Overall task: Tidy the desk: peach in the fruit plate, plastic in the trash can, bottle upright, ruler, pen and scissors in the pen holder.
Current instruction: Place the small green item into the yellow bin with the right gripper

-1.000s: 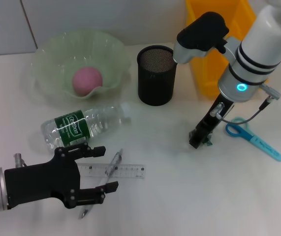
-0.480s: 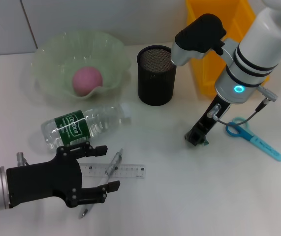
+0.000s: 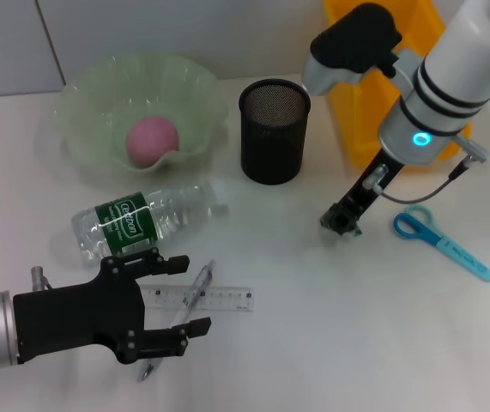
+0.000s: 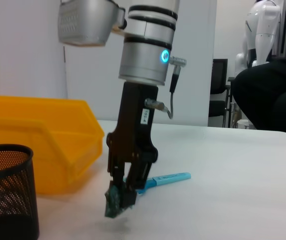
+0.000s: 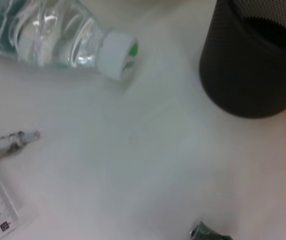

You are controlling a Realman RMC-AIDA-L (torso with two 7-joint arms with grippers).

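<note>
A small dark-green scrap of plastic [image 4: 113, 204] sits pinched in the right tool [image 3: 341, 225], centre-right, just above the white desk [image 3: 313, 343]; lift clear before swinging to the yellow bin [image 3: 360, 103]. Left tool [image 3: 163, 300] is spread open, lower left.

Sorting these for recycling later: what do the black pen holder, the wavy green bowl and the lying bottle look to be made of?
Pen holder: probably metal mesh, matte black; its wall shows a fine grid.
Bowl: translucent pale green, glass or plastic; the look leaves it open.
Bottle: clear thin plastic, ribbed, with a glossy green label and white cap.
</note>
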